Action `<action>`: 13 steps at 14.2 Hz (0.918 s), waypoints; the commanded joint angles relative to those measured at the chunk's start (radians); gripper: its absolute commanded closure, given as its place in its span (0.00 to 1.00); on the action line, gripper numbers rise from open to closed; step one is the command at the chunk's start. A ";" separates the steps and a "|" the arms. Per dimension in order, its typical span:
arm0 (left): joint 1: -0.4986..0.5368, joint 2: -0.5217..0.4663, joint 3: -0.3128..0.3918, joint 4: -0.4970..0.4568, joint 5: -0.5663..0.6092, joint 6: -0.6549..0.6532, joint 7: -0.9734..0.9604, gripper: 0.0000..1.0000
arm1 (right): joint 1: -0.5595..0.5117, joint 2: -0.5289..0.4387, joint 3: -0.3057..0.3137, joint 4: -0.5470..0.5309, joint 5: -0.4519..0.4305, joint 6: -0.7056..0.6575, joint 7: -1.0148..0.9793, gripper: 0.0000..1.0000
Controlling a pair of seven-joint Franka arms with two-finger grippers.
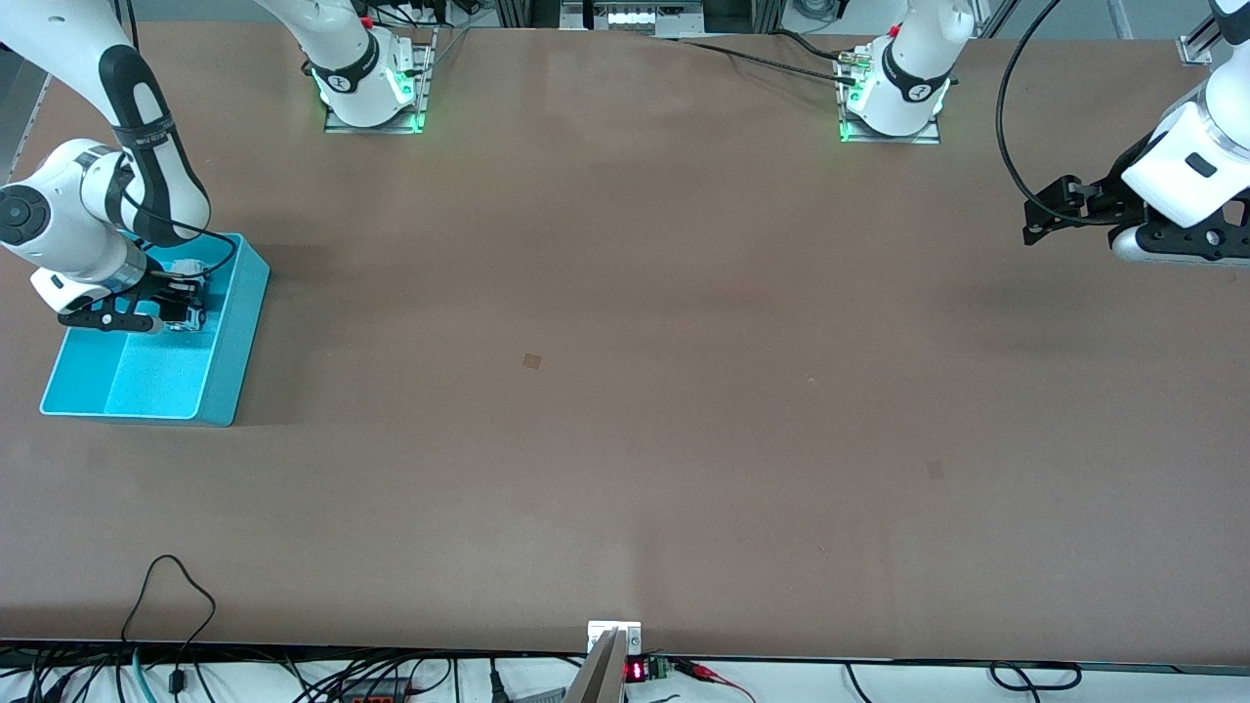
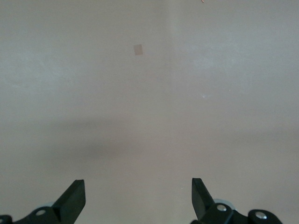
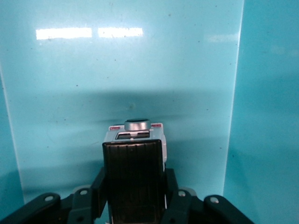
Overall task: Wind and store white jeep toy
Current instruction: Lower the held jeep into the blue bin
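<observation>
The white jeep toy (image 3: 135, 135) shows in the right wrist view, its black roof panel between my right gripper's fingers. My right gripper (image 3: 134, 189) is shut on it, low inside the blue bin (image 3: 140, 70). I cannot tell whether the wheels touch the bin's floor. In the front view the right gripper (image 1: 179, 308) is in the bin (image 1: 239, 332) at the right arm's end of the table, and the hand partly hides the toy. My left gripper (image 1: 1037, 217) waits open and empty over bare table at the left arm's end; its two fingers stand wide apart in the left wrist view (image 2: 138, 198).
The bin is one open space. A small dark patch (image 1: 531, 361) marks the brown tabletop near the middle. Cables hang along the table's edge nearest the front camera.
</observation>
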 commanded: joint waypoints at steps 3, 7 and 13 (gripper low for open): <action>0.004 0.005 -0.001 0.023 0.019 -0.022 0.022 0.00 | -0.025 0.003 0.039 -0.005 0.021 0.005 -0.021 0.34; 0.004 0.003 -0.003 0.023 0.019 -0.025 0.022 0.00 | -0.011 -0.047 0.041 0.015 0.020 -0.010 -0.025 0.00; 0.004 0.003 -0.006 0.021 0.019 -0.025 0.022 0.00 | 0.026 -0.139 0.070 0.229 0.024 -0.379 -0.024 0.00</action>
